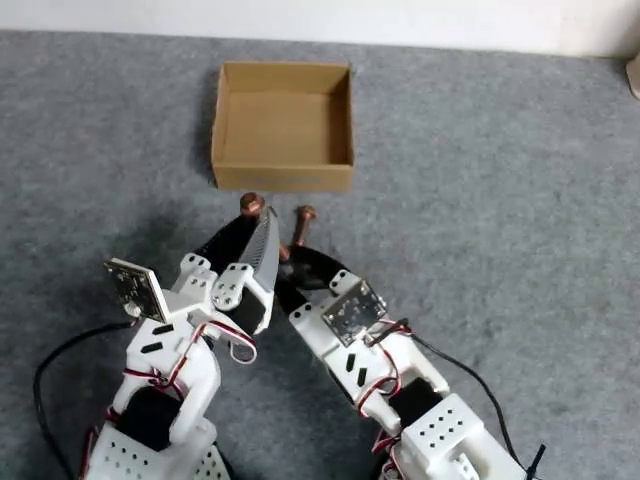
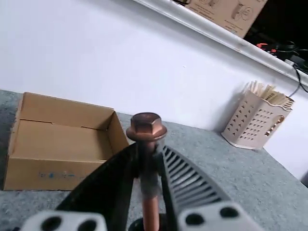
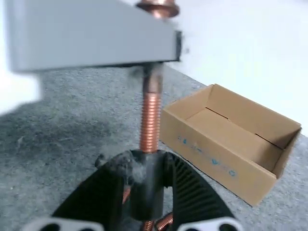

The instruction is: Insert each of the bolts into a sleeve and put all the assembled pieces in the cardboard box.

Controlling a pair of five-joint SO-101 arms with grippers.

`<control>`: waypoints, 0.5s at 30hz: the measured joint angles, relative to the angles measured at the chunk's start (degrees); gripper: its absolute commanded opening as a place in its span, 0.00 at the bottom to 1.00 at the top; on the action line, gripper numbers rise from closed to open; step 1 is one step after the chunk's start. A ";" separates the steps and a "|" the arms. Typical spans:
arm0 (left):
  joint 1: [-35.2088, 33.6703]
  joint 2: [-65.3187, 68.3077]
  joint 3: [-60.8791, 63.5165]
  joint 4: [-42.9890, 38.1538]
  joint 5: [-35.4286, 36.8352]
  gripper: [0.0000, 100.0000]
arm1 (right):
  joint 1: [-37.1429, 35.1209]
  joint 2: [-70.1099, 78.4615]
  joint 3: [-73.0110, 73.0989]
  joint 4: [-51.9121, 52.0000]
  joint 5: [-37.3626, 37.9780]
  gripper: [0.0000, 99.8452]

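The bolt (image 2: 147, 127) is coloured copper. The box (image 1: 283, 180) is made in plain brown, marked with blue print. The carpet (image 1: 500, 200) is flecked grey. The holder (image 2: 255, 120) is coloured beige, patterned with triangular holes.

The bolt (image 2: 147, 129) held in the left claw (image 2: 150, 149) loses its tip past the picture's edge. Clamped in the right claw (image 3: 144, 159), the sleeve (image 3: 144, 185) is blurred, its inner end hidden.
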State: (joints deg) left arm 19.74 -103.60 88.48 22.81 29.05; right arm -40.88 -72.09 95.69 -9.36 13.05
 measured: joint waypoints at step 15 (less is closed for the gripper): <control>0.44 -0.70 3.87 -1.85 -0.09 0.00 | 0.44 0.09 0.00 0.18 0.18 0.00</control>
State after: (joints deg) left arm 20.18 -104.31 92.35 20.97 28.97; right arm -40.44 -72.00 95.69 -9.19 13.23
